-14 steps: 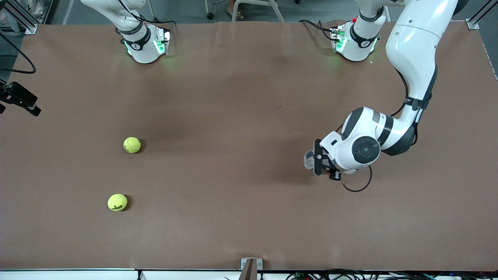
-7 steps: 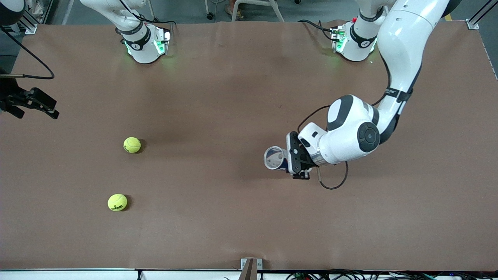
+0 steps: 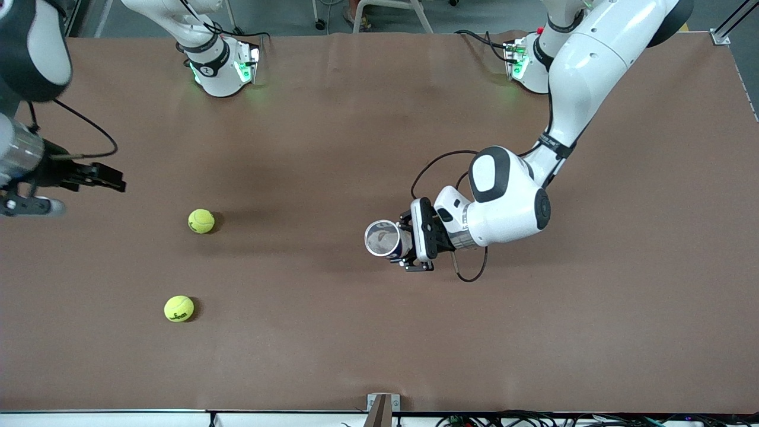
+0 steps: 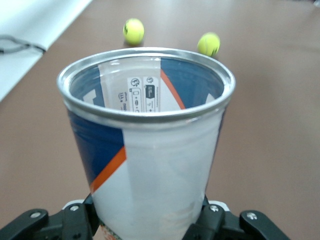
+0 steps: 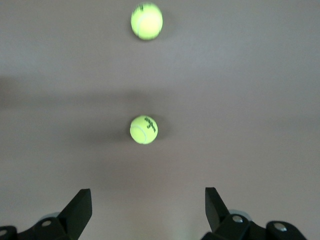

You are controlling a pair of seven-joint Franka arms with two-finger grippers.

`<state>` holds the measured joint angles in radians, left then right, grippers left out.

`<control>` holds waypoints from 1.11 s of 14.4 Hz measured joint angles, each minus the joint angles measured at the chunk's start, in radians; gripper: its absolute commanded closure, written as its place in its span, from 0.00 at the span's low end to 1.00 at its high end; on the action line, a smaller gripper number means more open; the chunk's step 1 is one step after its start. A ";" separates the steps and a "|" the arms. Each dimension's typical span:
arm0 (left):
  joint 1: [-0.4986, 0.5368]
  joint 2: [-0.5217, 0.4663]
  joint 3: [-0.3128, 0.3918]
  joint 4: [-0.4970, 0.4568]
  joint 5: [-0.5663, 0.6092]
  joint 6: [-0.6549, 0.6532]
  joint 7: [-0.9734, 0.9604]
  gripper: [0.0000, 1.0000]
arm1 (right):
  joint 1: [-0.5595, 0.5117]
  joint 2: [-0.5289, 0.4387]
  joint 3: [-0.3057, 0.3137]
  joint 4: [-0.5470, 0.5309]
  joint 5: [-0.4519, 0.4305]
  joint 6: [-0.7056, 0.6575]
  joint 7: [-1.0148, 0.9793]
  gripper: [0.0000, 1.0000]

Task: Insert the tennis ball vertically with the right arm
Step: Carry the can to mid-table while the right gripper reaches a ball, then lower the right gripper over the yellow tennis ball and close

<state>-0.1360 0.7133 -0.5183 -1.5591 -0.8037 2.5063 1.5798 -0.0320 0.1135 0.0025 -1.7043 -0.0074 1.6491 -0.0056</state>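
- Yellow-green felt marks the two targets: one tennis ball lies on the brown table toward the right arm's end, and a second tennis ball lies nearer the front camera, well apart from the first.
- Right gripper hangs over the table at the right arm's end, up in the air; its wrist view shows the fingers spread wide with nothing between them, and the balls ahead of it.
- Left gripper is over the middle of the table, clamped around the lower body of a clear ball can with a blue, white and orange label; the can's metal rim faces upward and it looks empty.
- Judging by this, the step in hand is the reach for a ball; no ball is grasped and none is in the can.
- Next move likely calls for lowering the right gripper over one ball, closing on it, then carrying it above the can's mouth for a straight downward drop.
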 measured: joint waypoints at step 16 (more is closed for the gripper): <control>-0.122 0.104 0.100 -0.011 -0.434 0.032 0.465 0.25 | 0.050 0.229 0.002 -0.385 0.001 0.479 0.000 0.00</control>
<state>-0.2580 0.8175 -0.4179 -1.5704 -1.2378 2.5386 2.0444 0.0184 0.3430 0.0043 -2.0888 -0.0060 2.1282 -0.0051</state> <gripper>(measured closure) 0.251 0.000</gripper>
